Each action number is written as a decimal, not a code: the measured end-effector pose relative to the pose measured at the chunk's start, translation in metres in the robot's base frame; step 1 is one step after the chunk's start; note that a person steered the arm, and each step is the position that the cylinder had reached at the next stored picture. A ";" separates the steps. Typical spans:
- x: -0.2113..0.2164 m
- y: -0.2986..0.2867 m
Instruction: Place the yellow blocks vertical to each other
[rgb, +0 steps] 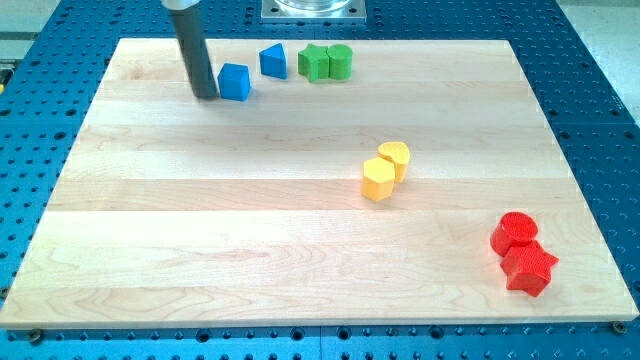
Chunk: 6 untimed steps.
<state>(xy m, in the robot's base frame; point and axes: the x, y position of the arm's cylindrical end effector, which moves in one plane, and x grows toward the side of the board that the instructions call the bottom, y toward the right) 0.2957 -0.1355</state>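
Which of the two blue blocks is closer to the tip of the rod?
The blue cube-like block, touching my tip on its right; the other blue block sits apart, nearer the green blocks.

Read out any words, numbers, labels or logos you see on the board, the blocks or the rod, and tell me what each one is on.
None: no text, number, label or sign can be read anywhere in this view.
The wooden board is bare wood grain.
The yellow blocks, blue blocks, green blocks and red blocks are plain.
The dark rod ending in my tip, just left of a blue block, carries no marking.
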 end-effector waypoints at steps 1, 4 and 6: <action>-0.003 0.027; 0.080 0.059; 0.125 0.275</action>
